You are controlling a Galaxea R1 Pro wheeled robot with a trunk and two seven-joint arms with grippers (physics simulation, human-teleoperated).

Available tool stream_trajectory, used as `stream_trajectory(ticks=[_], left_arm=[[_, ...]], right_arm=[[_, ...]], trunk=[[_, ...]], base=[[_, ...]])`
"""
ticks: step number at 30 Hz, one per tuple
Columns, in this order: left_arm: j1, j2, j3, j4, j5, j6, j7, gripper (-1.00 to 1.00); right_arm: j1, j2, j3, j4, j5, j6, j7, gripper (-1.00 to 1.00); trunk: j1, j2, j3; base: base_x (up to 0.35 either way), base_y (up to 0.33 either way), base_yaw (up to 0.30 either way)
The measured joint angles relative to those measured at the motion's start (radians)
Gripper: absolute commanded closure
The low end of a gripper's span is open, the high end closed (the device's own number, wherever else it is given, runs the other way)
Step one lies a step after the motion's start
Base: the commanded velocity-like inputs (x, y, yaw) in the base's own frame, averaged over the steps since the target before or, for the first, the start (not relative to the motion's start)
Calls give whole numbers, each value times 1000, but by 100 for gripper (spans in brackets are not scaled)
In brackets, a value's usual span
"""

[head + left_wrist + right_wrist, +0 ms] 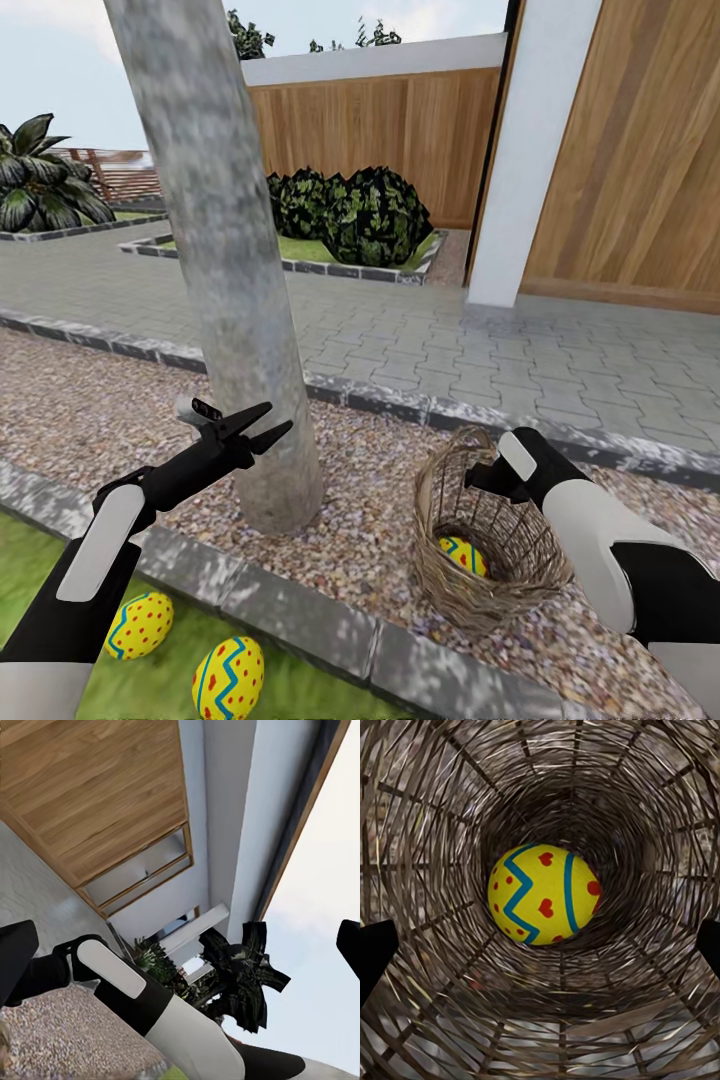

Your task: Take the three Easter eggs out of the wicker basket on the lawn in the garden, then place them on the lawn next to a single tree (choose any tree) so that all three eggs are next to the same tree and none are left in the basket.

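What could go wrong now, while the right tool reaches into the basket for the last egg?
The wicker basket leans on loose gravel, so the right tool at its rim could tip it further. The egg lies deep inside; open fingers might snag the weave. Two eggs on the lawn lie under the left arm, which could knock them.

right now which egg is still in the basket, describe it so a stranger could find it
Start at the grey tree trunk on the gravel strip. To its right sits the wicker basket, with the right gripper at its rim. The egg lies inside it; the two other eggs lie on the grass.
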Motion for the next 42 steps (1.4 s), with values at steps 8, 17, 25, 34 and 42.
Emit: stream_trajectory(ticks=[8,17,25,34,42], left_arm=[[0,0,0,0,0,0,0,-100],[0,0,0,0,0,0,0,-100],[1,0,0,0,0,0,0,-100],[0,0,-17,0,-2,-1,1,-100],[1,-8,-36,0,-2,-1,2,-100]], right_arm=[[-29,-11,13,-17,16,87,34,-100],[-33,-97,358,-43,33,105,259,-100],[-32,-127,730,-47,82,16,513,-100],[-32,-124,833,-47,385,-157,882,-100],[-32,-122,844,-48,498,-241,1064,-100]], trunk=[[0,0,-13],[0,0,-28],[0,0,-41],[0,0,-55],[0,0,-68]], base=[[0,0,0],[0,0,0],[0,0,0],[0,0,0],[0,0,0]])
